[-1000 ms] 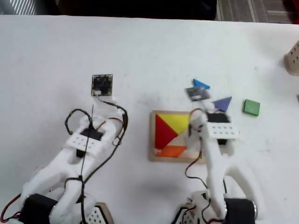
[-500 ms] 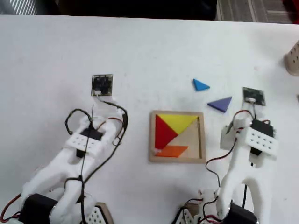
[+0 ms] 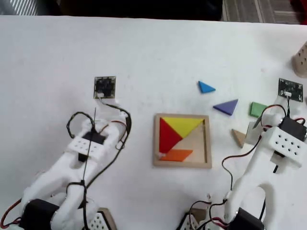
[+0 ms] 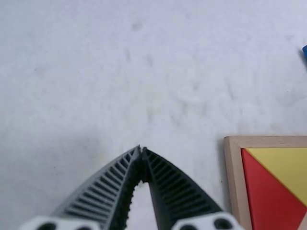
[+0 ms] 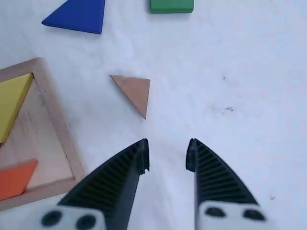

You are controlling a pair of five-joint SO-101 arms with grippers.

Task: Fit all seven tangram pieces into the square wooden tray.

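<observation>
Hovering low over the table point(image 5: 240, 72), your right hand point(image 5: 167, 149) is partly open and holds nothing. The tan triangle point(image 5: 134, 93) lies flat just ahead of its fingertips, offset toward the tray-side finger. Close from here and the fingers will shut on empty table, short of the thin piece. Farther ahead lie the purple triangle point(image 3: 227, 106) and green square point(image 3: 258, 109). Your left hand point(image 4: 141, 153) is closed and empty off the tray's left side.

No text, labels, numbers or signs can be read anywhere on the table.
</observation>
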